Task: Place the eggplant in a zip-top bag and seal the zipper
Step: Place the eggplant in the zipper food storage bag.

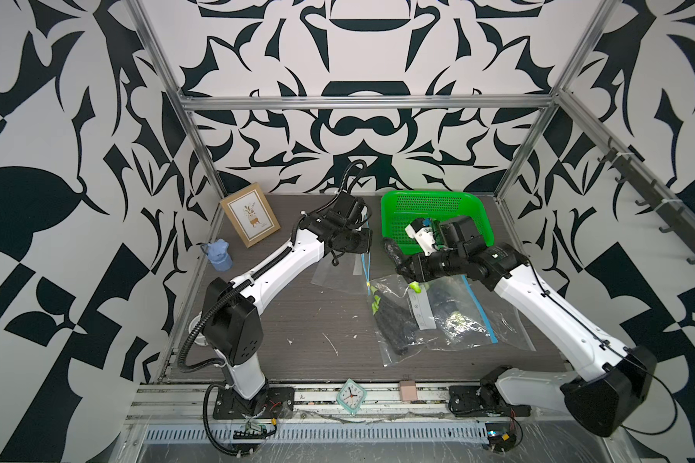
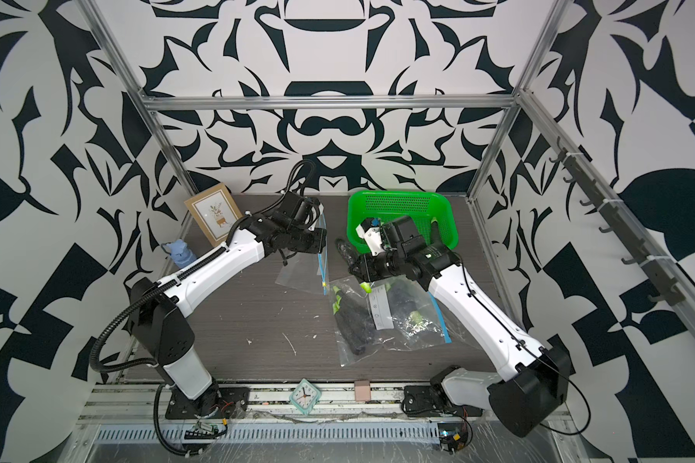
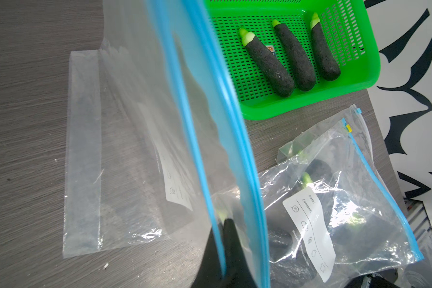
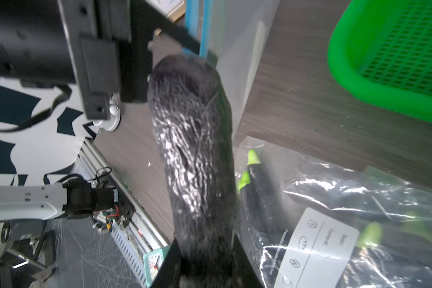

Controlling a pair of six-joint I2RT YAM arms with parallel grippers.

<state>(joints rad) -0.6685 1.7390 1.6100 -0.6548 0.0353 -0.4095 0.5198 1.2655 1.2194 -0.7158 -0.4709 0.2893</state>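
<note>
Eggplant (image 1: 391,249) is sitting clamped in the right gripper (image 1: 402,267) in both top views, its blunt end pointing toward eleven o'clock. It is aiming at the zip-top bag (image 1: 338,272), which the left gripper (image 1: 362,239) is pinching tight by the blue zipper (image 1: 365,268) and dangling over the table (image 1: 297,320). The eggplant is near the bag at mid-table and not yet inside. A green basket (image 1: 430,199) is lying at one o'clock from them, and filled bags (image 1: 442,316) are lying at five o'clock.

Through the left wrist camera, the zipper's (image 3: 210,124) blue tracks are running close together, so the mouth is hardly gaping. One black finger (image 3: 231,249) is biting the rim. Three spare eggplants (image 3: 267,62) are waiting in the basket (image 3: 309,109).

Through the right wrist camera, the eggplant (image 4: 195,149) is filling the view, gripped low down near what I take for the stem end. Its rounded nose is coming up just beside the zipper (image 4: 197,25). I cannot tell whether they are touching.

To my eye, the insertion is only starting. Doing it well means getting that mouth spread first, then steering the nose between the tracks, not against the outer wall. The eggplant should slide in slowly while the left grip is holding firm, and the right jaws should let go only once most of the body is inside.
</note>
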